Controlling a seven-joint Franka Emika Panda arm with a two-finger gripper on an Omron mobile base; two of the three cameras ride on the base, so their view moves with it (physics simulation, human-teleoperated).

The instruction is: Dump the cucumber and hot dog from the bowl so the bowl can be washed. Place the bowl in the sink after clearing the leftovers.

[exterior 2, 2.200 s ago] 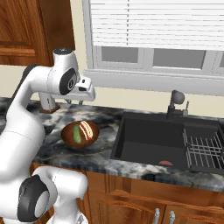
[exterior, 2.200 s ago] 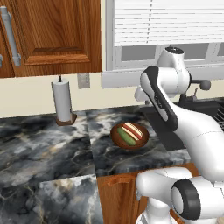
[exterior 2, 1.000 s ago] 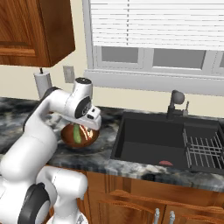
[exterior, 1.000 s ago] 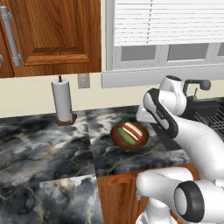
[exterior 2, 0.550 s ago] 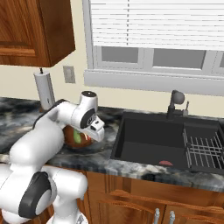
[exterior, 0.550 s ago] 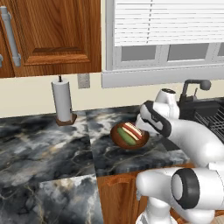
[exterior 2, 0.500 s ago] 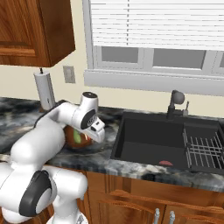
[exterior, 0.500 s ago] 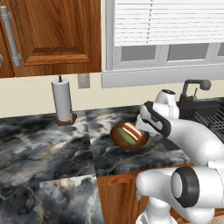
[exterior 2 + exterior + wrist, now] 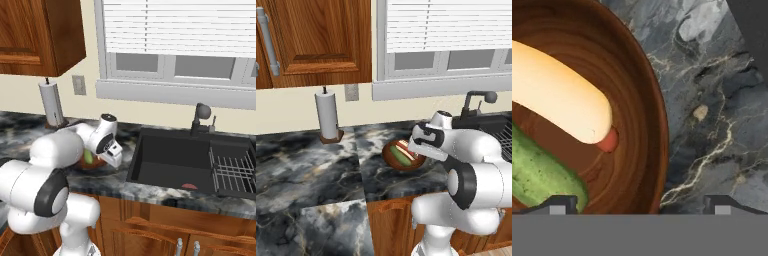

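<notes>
The reddish-brown bowl (image 9: pixel 393 158) sits on the marble counter, left of the black sink (image 9: pixel 170 161). Inside it lie the green cucumber (image 9: pixel 400 156) and the hot dog (image 9: pixel 406 148), side by side. My gripper (image 9: pixel 423 153) is low at the bowl's sink-side rim. In the hand view the gripper (image 9: pixel 642 204) is open, its tips far apart and straddling the rim of the bowl (image 9: pixel 639 95). One tip stands inside by the cucumber (image 9: pixel 539 175), the other over the counter outside. The hot dog (image 9: pixel 557 102) shows its pale bun and a red end.
A paper towel roll (image 9: pixel 327 116) stands at the back of the counter, left of the bowl. The black faucet (image 9: pixel 199 118) rises behind the sink, and a wire rack (image 9: pixel 232 171) fills the basin's right part. A red drain spot (image 9: pixel 189 186) marks the basin floor.
The arm has come down from above the counter until the gripper reached the bowl's sink-side rim. Bowl, cucumber and hot dog have stayed put.
</notes>
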